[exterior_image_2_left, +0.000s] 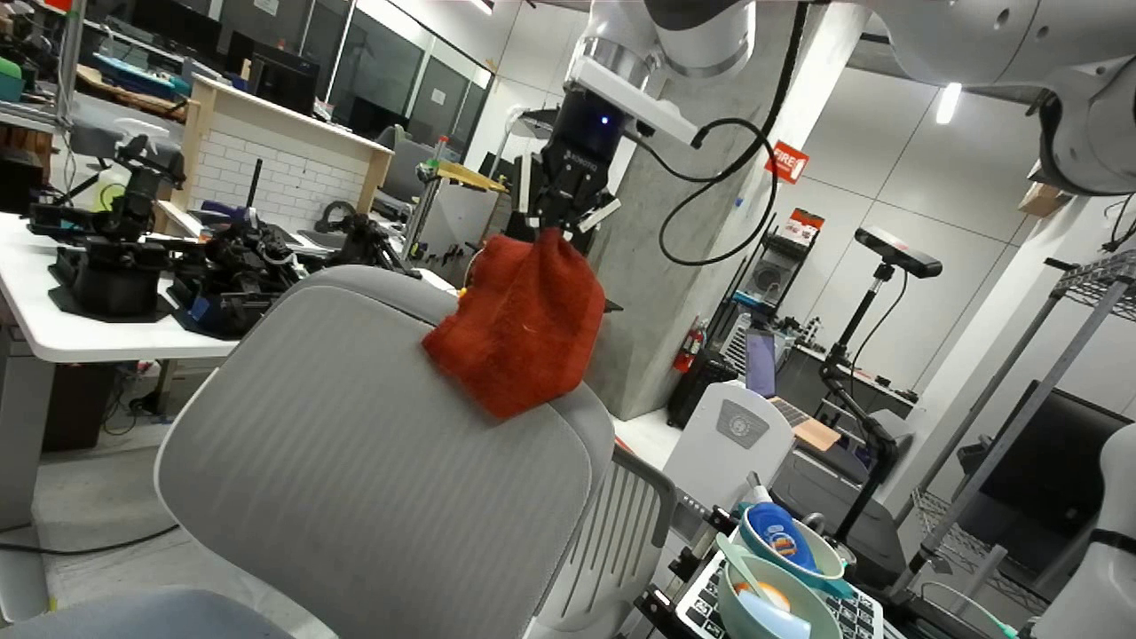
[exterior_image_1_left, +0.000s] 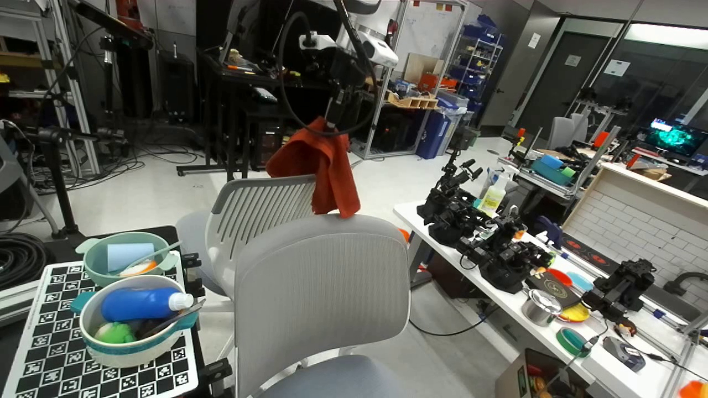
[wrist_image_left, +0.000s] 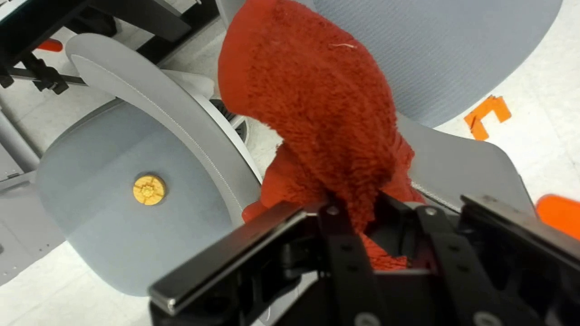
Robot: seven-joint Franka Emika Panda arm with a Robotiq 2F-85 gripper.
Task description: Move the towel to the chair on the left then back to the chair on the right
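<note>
A red towel point(exterior_image_1_left: 326, 163) hangs from my gripper point(exterior_image_1_left: 331, 117); it also shows in an exterior view point(exterior_image_2_left: 531, 328) and in the wrist view point(wrist_image_left: 312, 90). The gripper point(exterior_image_2_left: 557, 220) is shut on a bunched upper part of the towel. In the wrist view the cloth is pinched between the fingertips point(wrist_image_left: 360, 213). The towel hangs around the backrest tops of two grey chairs: a smooth-backed chair point(exterior_image_1_left: 326, 282), also in an exterior view point(exterior_image_2_left: 373, 426), and a slat-backed chair point(exterior_image_1_left: 263, 207), also there point(exterior_image_2_left: 612, 524). I cannot tell whether the towel touches either backrest.
A yellow round piece point(wrist_image_left: 149, 189) lies on a chair seat. Bowls point(exterior_image_1_left: 133, 345) holding a blue bottle and other items stand on a checkered board point(exterior_image_1_left: 52, 342) beside the chairs. A white table point(exterior_image_1_left: 498, 309) with black robot arms stands on another side.
</note>
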